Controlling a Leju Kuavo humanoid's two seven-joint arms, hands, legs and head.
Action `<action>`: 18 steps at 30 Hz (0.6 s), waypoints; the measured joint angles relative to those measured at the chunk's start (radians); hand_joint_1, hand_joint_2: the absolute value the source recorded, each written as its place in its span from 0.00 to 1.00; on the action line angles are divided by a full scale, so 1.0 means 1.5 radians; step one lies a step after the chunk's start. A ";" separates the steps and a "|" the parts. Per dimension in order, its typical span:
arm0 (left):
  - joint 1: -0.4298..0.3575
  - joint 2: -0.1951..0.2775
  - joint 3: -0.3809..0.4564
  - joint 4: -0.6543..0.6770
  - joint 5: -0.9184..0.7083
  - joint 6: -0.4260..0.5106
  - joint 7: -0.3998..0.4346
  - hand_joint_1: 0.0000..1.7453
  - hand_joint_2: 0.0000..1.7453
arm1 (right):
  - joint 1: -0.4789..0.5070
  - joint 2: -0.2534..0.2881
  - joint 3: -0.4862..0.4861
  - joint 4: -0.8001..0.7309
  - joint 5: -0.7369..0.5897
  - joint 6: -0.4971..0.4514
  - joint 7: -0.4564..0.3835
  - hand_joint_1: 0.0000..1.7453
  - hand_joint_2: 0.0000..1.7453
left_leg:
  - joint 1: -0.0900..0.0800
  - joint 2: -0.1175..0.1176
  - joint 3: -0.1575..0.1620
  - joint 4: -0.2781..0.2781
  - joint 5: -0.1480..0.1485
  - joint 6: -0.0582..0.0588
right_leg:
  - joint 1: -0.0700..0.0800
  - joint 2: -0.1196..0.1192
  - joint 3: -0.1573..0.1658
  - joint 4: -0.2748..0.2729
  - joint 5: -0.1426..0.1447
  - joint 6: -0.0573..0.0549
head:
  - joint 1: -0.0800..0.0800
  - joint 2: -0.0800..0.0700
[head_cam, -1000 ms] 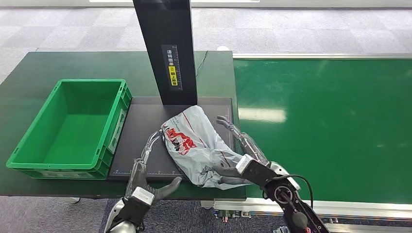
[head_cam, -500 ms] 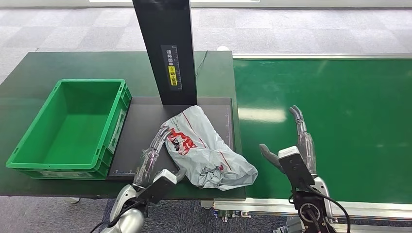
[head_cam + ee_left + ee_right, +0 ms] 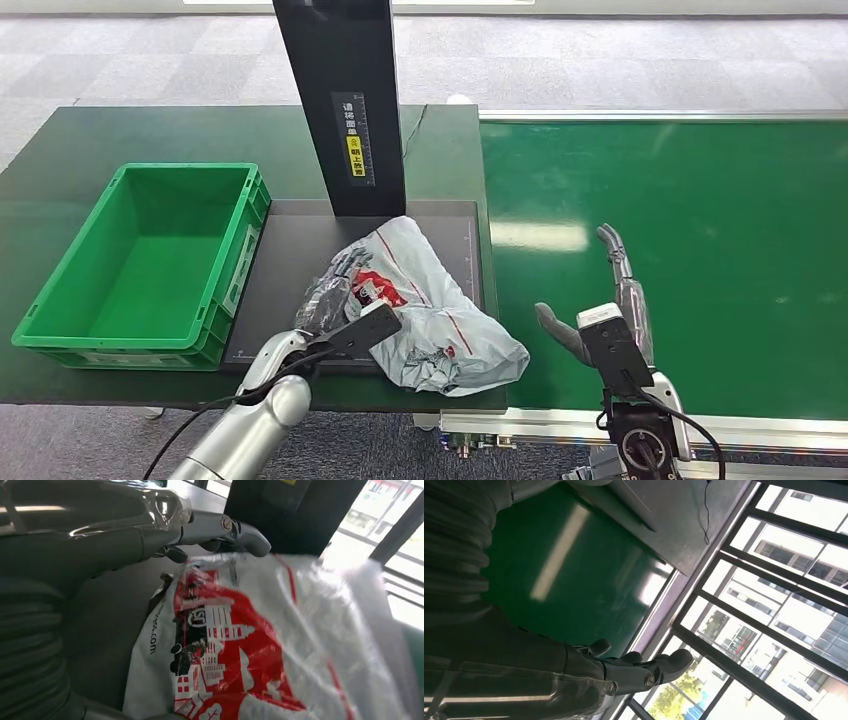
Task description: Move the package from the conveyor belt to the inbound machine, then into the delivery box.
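Left hand (image 3: 335, 300) has reached the package (image 3: 430, 310), fingers (image 3: 235, 530) spread beside it.

The package (image 3: 240, 645) carries a red print with the partly legible text ".com". The black post (image 3: 343, 100) bears a label (image 3: 355, 140) with Chinese characters too small to read.

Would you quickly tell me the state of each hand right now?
Left hand: on the grey package, fingers over its edge; a firm grip cannot be told.
Right hand: open, holding nothing, above the conveyor belt.
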 joint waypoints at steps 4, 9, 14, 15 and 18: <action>-0.026 -0.005 -0.010 0.048 -0.048 -0.053 0.019 0.00 1.00 | -0.004 0.009 -0.011 0.000 0.018 0.013 0.009 0.00 1.00 | 0.000 -0.001 0.000 0.000 0.000 0.000 | 0.000 -0.001 0.001 0.000 0.000 0.000 | 0.000 0.000; -0.059 -0.015 -0.018 0.094 -0.077 -0.101 0.008 0.02 1.00 | -0.008 0.015 -0.024 0.000 0.025 0.015 0.010 0.00 1.00 | 0.000 -0.004 0.003 0.000 0.000 0.000 | -0.001 -0.004 0.005 0.000 -0.001 0.001 | 0.000 0.000; -0.067 -0.018 -0.025 0.114 -0.084 -0.104 -0.024 0.98 1.00 | -0.003 0.020 -0.035 -0.003 0.036 0.015 0.013 0.00 1.00 | -0.001 -0.005 0.006 0.000 0.000 0.001 | -0.001 -0.004 0.008 0.000 -0.001 0.001 | 0.000 0.000; -0.067 -0.018 -0.025 0.114 -0.084 -0.103 -0.025 0.98 1.00 | -0.002 0.020 -0.036 -0.004 0.037 0.015 0.013 0.00 1.00 | -0.001 -0.005 0.006 0.000 0.000 0.001 | -0.001 -0.005 0.008 0.000 -0.001 0.001 | 0.000 0.000; -0.061 -0.019 -0.025 0.111 -0.084 -0.090 -0.032 0.99 1.00 | 0.007 0.023 -0.043 -0.013 0.042 0.019 0.015 0.00 1.00 | -0.001 -0.005 0.006 0.000 0.000 0.001 | -0.001 -0.005 0.008 0.000 -0.001 0.001 | 0.000 0.000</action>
